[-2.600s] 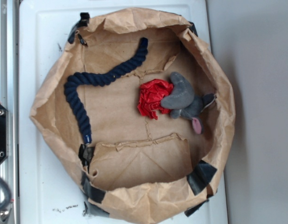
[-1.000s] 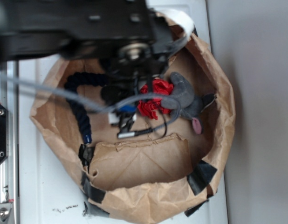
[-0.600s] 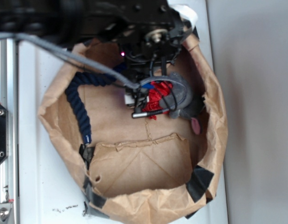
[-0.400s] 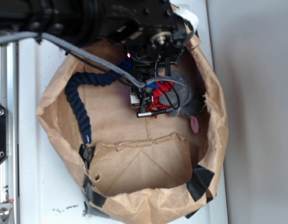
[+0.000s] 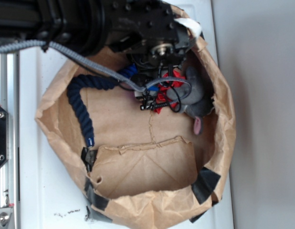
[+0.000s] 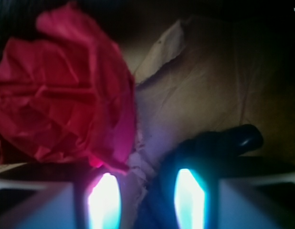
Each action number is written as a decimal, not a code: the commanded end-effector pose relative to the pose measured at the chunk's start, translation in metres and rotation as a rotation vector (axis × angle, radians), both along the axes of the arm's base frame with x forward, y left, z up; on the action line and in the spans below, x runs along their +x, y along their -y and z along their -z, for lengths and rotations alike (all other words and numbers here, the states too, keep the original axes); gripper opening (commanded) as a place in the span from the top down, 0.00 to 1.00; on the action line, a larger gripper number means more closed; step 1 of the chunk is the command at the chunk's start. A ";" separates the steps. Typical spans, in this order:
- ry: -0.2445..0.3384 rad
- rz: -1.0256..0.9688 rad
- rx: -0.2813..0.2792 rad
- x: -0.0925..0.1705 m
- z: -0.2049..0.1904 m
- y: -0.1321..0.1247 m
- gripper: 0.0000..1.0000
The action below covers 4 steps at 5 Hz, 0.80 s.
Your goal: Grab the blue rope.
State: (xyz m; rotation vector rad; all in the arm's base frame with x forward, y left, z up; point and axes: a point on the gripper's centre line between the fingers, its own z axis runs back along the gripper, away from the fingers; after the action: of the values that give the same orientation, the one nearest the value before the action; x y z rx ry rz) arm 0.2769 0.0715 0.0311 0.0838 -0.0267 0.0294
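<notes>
The blue rope point(image 5: 80, 109) lies along the left side of the brown paper bag's floor, and its far end runs under my arm. In the wrist view the blue rope point(image 6: 219, 148) is a dark shape ending in a shiny tip at the right, lying partly between my fingers. My gripper point(image 6: 145, 200) is open, its two glowing fingertips point(image 6: 103, 200) spread apart, with the rope against the right one. In the exterior view the gripper point(image 5: 143, 85) is mostly hidden under the black arm at the bag's far side.
A crumpled red object point(image 6: 61, 95) sits just right of the gripper and also shows under the arm point(image 5: 162, 98). A grey plush toy point(image 5: 197, 93) lies to its right. The paper bag's raised walls point(image 5: 224, 133) ring everything. A grey cable point(image 5: 76, 57) crosses the rope.
The arm came in over the bag, then moved toward its far side and lower. The bag's walls shifted. The rope's far end is now under the gripper.
</notes>
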 end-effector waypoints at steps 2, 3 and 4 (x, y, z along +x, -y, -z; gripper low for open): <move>0.098 0.002 0.023 0.005 -0.013 0.003 1.00; 0.121 -0.011 -0.037 0.001 -0.031 0.000 1.00; 0.135 -0.039 -0.114 -0.050 -0.065 0.025 0.00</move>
State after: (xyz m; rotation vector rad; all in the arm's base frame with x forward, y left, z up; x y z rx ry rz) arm 0.2241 0.0406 0.0913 -0.0407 -0.1281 0.0605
